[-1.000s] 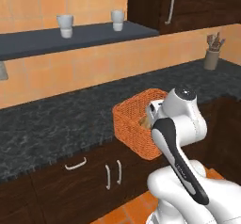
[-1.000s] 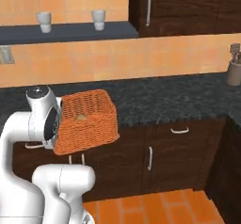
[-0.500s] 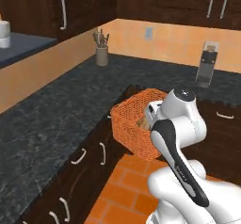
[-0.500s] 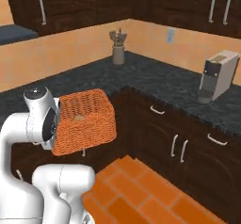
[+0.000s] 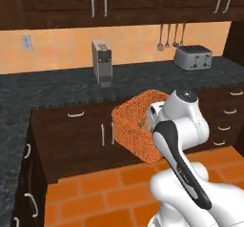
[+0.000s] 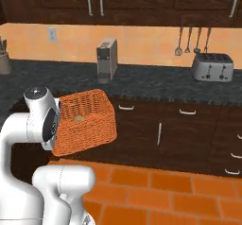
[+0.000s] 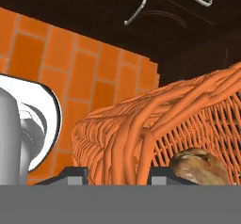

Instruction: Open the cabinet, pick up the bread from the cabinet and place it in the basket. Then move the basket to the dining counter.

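One bread (image 7: 197,165) roll in one basket (image 6: 87,121), carried above the brick floor (image 6: 156,193).
The golden-brown roll lies inside the orange wicker; the end effector (image 7: 117,171) is clamped on the rim at 6 o'clock. One toaster (image 6: 212,66) sits on the tabletop (image 6: 156,84).
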Motion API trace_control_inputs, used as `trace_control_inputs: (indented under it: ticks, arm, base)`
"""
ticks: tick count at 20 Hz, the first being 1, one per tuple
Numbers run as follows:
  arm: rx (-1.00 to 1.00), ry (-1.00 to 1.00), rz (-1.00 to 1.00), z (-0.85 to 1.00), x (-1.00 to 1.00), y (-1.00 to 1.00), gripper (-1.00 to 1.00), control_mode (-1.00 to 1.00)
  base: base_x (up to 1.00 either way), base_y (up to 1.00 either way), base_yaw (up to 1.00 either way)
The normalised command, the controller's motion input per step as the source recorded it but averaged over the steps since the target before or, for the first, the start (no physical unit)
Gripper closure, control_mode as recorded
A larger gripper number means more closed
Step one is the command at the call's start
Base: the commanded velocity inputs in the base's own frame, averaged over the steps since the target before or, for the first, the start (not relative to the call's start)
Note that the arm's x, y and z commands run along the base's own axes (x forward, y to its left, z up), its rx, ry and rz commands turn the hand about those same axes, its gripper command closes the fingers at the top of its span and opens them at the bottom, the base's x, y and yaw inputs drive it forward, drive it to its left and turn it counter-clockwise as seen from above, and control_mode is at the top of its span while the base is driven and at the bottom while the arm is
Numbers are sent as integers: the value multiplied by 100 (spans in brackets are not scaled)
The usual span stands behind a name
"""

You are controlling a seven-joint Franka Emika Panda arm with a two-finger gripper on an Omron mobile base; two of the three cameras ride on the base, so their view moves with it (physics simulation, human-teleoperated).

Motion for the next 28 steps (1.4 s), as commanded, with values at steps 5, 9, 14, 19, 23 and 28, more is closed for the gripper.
trace_control_inputs:
  ticks: [5, 9, 14, 19, 23, 28]
  arm:
    - [0, 0, 0, 0, 0, 0, 100, 100]
    - [0, 0, 0, 0, 0, 0, 100, 100]
    - [0, 0, 0, 0, 0, 0, 100, 100]
    - [0, 0, 0, 0, 0, 0, 100, 100]
    - [0, 0, 0, 0, 0, 0, 100, 100]
    - [0, 0, 0, 0, 0, 0, 100, 100]
  base:
    - [0, 28, -97]
    - [0, 24, -97]
    - [0, 22, -97]
    - [0, 21, -97]
    - [29, 32, -87]
    - [55, 82, -53]
